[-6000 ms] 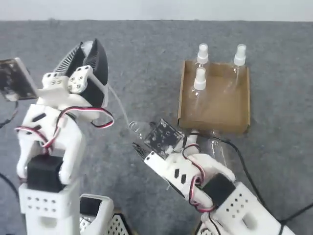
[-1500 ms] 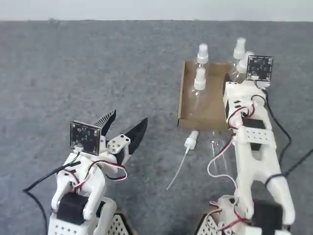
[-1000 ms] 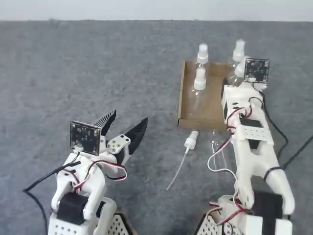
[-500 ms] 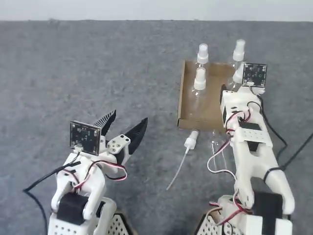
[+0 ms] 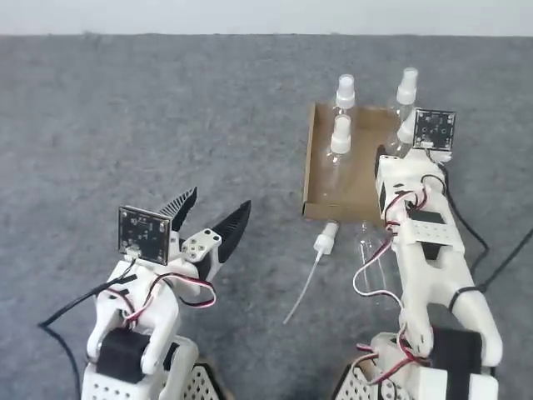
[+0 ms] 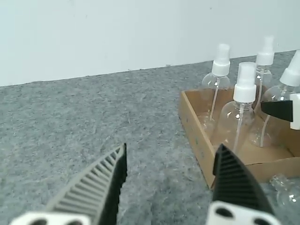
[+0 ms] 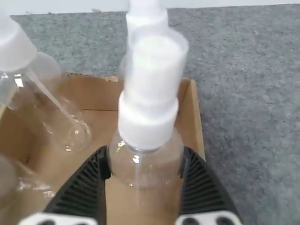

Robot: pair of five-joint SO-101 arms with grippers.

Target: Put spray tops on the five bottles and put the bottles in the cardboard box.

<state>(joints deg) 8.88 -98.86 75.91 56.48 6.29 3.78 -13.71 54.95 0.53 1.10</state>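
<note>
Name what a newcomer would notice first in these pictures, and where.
The right gripper is shut on a capped bottle over the cardboard box, beside three other capped bottles. On the carpet before the box lie a loose spray top and a bare bottle; the left gripper hangs open, apart.

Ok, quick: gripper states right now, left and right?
Left gripper: open, holding nothing.
Right gripper: closed on a capped bottle at the cardboard box.

Left hand [image 5: 219,199] spread, right hand [image 7: 143,159] clenched.
</note>
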